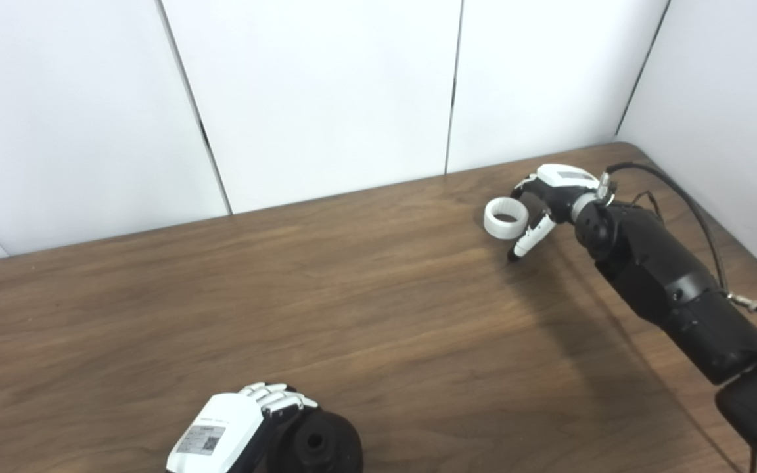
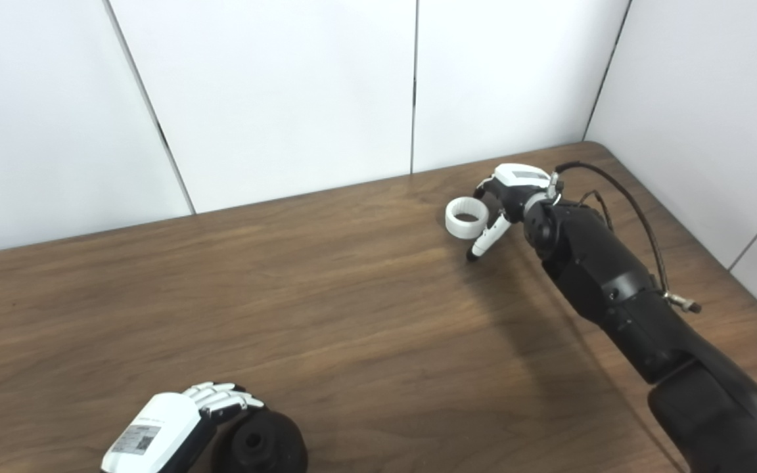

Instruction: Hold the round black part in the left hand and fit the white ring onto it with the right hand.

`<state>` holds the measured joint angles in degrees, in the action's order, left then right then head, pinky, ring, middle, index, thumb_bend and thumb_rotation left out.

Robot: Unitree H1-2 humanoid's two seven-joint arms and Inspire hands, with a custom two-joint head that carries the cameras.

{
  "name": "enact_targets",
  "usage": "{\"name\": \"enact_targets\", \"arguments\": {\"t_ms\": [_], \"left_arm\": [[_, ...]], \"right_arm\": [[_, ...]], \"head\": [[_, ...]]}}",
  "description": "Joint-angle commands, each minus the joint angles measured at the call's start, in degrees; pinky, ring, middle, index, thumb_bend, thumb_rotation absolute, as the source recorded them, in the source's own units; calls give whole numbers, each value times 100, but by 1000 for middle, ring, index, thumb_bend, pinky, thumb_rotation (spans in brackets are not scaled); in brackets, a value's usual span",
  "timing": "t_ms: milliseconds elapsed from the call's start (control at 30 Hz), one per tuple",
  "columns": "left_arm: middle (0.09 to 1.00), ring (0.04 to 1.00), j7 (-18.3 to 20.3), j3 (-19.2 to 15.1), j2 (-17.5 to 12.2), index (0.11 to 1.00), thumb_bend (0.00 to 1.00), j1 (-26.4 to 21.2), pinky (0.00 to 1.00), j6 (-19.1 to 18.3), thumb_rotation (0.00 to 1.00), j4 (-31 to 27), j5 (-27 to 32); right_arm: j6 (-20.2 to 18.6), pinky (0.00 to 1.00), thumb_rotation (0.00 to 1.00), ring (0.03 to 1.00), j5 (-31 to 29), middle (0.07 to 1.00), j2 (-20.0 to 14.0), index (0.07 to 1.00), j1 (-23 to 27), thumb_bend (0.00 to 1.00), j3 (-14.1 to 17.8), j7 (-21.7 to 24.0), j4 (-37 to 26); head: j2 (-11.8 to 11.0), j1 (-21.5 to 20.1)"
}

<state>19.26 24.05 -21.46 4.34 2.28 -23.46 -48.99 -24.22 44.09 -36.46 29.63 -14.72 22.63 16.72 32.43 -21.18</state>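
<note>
Left hand: at the near edge of the worktop, fingers curled over the round black part, holding it.
White ring: far right on the worktop, well apart from the black part, opening upward.
Right hand: just beside the ring; fingers open, not gripping it.

Lab: bare white panels, wooden table
</note>
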Motion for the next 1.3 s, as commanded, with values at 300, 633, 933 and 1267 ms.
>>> {"name": "enact_targets", "arguments": {"t_ms": [300, 633, 933, 1267], "left_arm": [[764, 839, 465, 71, -103, 482, 523, 84, 876, -163, 50, -89, -255], [768, 841, 538, 85, -106, 482, 523, 94, 877, -195, 49, -140, -248], [767, 837, 553, 96, -107, 483, 523, 100, 873, -197, 50, -179, -303], [767, 837, 498, 73, -98, 482, 523, 122, 868, -157, 50, -168, -231]], "right_arm": [[103, 1000, 330, 1000, -30, 971, -146, 779, 359, 951, -38, -87, -41], [152, 1000, 310, 996, -34, 960, -105, 755, 391, 914, -93, -183, -42], [163, 990, 332, 981, 15, 944, -113, 734, 438, 899, -221, -288, 44], [195, 985, 335, 978, 12, 938, -73, 728, 496, 908, -306, -356, 80]], "head": [[13, 33], [62, 40], [89, 45], [127, 54]]}}
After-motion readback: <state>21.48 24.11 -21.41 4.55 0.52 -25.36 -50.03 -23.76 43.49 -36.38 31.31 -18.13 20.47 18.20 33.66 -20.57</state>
